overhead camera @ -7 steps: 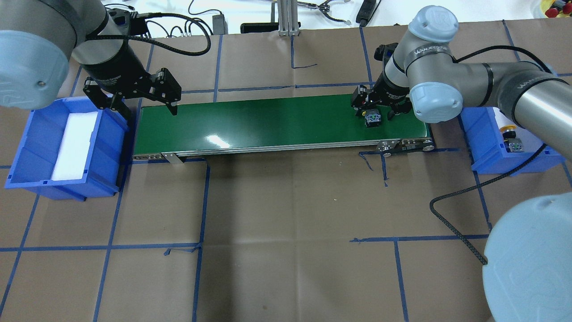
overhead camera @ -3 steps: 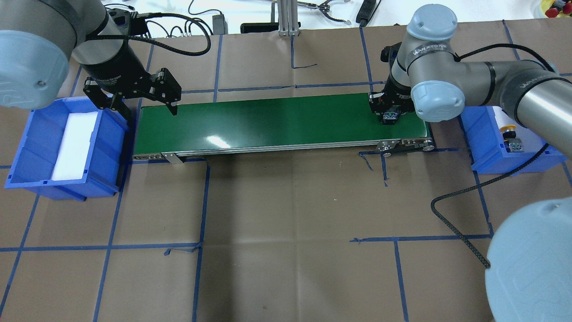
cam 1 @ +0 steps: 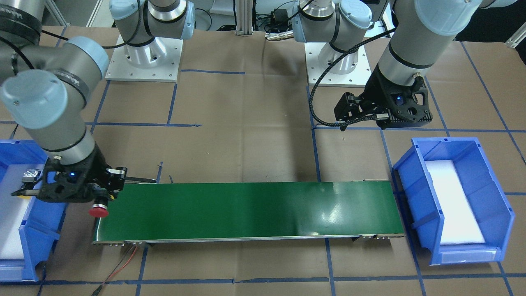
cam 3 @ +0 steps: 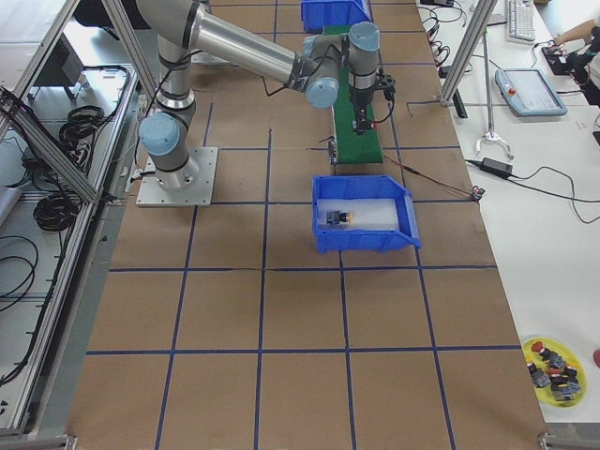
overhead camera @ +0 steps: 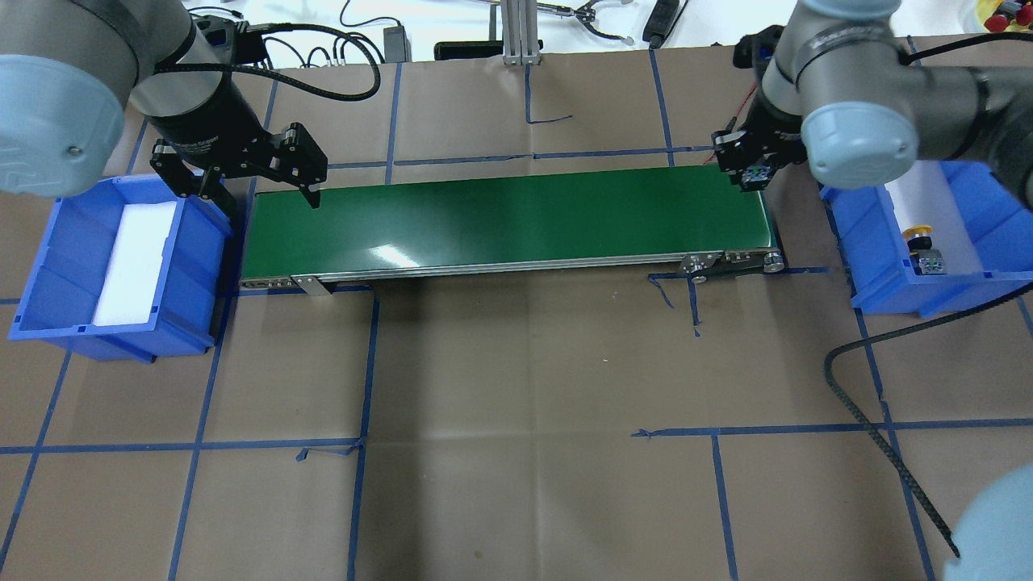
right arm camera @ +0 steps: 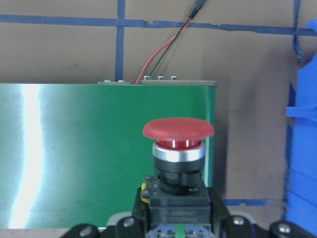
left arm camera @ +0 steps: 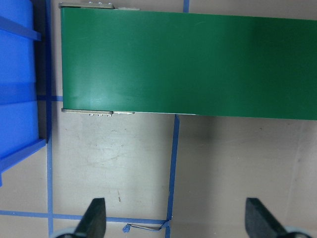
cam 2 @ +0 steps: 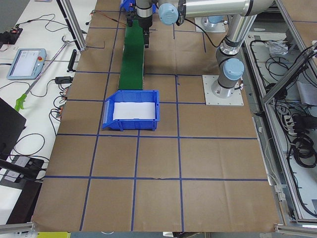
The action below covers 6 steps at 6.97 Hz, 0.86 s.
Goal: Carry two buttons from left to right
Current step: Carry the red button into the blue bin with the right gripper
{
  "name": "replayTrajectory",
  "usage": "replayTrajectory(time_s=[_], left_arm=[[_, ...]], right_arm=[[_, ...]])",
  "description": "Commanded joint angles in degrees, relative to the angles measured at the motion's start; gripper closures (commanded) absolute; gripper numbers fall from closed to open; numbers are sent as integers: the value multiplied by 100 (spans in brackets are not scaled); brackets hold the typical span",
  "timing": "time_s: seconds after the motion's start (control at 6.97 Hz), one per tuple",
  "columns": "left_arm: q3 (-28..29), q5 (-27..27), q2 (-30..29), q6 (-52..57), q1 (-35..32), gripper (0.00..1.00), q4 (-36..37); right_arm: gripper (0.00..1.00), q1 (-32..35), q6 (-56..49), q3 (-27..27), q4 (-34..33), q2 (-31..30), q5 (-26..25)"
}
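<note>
Both jaws of my right gripper (right arm camera: 176,218) pinched the red button (right arm camera: 178,131) by its black body, over the green belt's (overhead camera: 500,222) right end, just beside the right blue bin (overhead camera: 880,292). The yellow button (overhead camera: 924,248) lay inside that bin on white foam (overhead camera: 928,202). My left gripper (left arm camera: 174,208) hung spread near the belt's other end.

Table (overhead camera: 516,484) is covered in brown paper and marked into squares with blue tape (overhead camera: 161,446). A white bench (cam 2: 49,49) runs along its far side, carrying loose cables and a pendant (cam 2: 26,63). An aluminium post (cam 2: 74,29) stands at the bench edge. Cable bundles (cam 2: 297,124) lie behind the frame rail. Lighting is bright and even.
</note>
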Motion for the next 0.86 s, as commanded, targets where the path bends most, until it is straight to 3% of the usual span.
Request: replayTrajectory(time_s=[0.0,0.14,0.29,0.72], left_arm=[[0,0,-1,4,0,0,0],[0,0,-1,-5,0,0,0],[0,0,-1,-5,0,0,0],[0,0,-1,-5,0,0,0]], right_arm=[[98,-1186,-1325,-884,963,-166,42],[97,-1654,-1732,-1246,1585,18,60],[97,-1832,-1797,-1337,1618,324,69],[97,-1931,-1746,-1329,452,1248,95]])
